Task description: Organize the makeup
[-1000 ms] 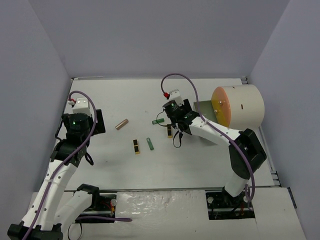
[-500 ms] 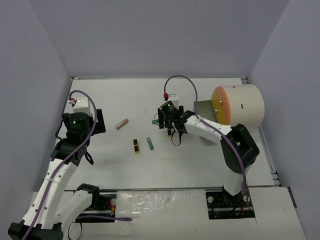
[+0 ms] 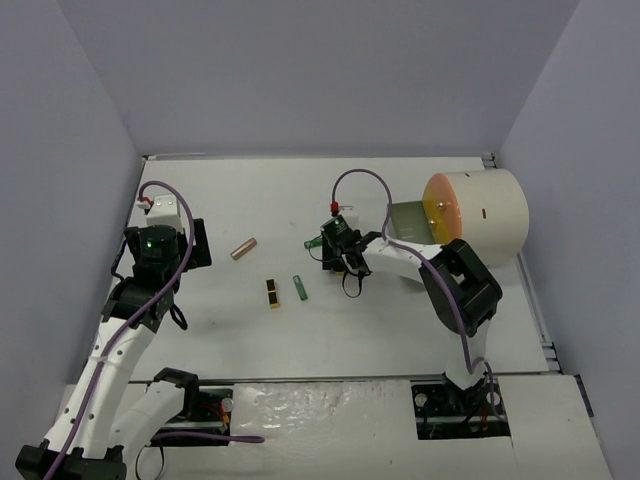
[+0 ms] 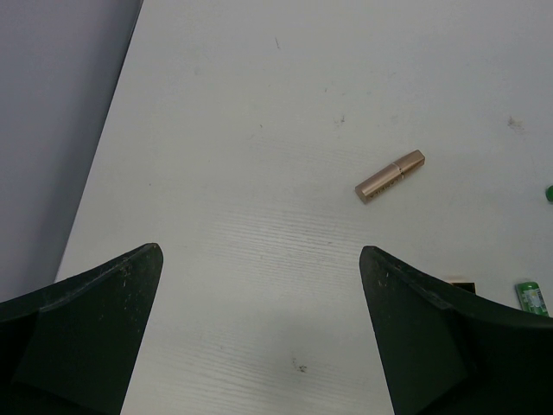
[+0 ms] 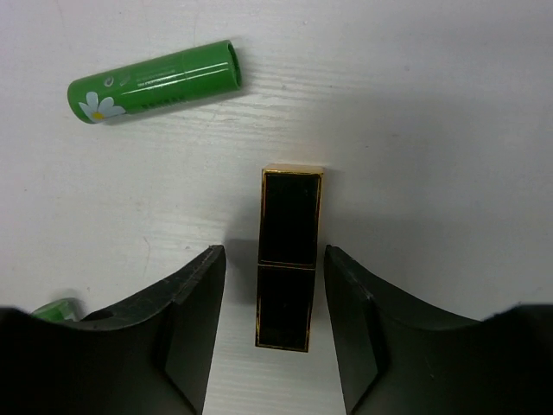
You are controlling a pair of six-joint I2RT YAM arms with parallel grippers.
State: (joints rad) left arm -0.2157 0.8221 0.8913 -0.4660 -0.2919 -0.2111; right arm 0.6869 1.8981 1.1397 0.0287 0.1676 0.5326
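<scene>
A black-gold lipstick [image 5: 289,259] lies flat on the white table between the jaws of my right gripper [image 5: 274,252]. The jaws are open, with a gap on each side of it. In the top view this gripper [image 3: 341,262] is at mid-table, left of the drum. A green tube with a daisy [image 5: 155,82] lies just beyond it, also visible in the top view [image 3: 316,243]. A second black-gold lipstick [image 3: 273,292], another green tube [image 3: 299,288] and a rose-gold tube [image 3: 244,248] [image 4: 390,175] lie further left. My left gripper [image 4: 259,252] [image 3: 200,243] is open and empty, above bare table.
A large cream drum with an orange face [image 3: 475,212] lies at the right, with an open drawer [image 3: 408,217] sticking out toward my right arm. Grey walls close the table on the left, back and right.
My right gripper has moved a little left and turned, and its jaws now straddle the black-gold lipstick. The left arm has not moved.
</scene>
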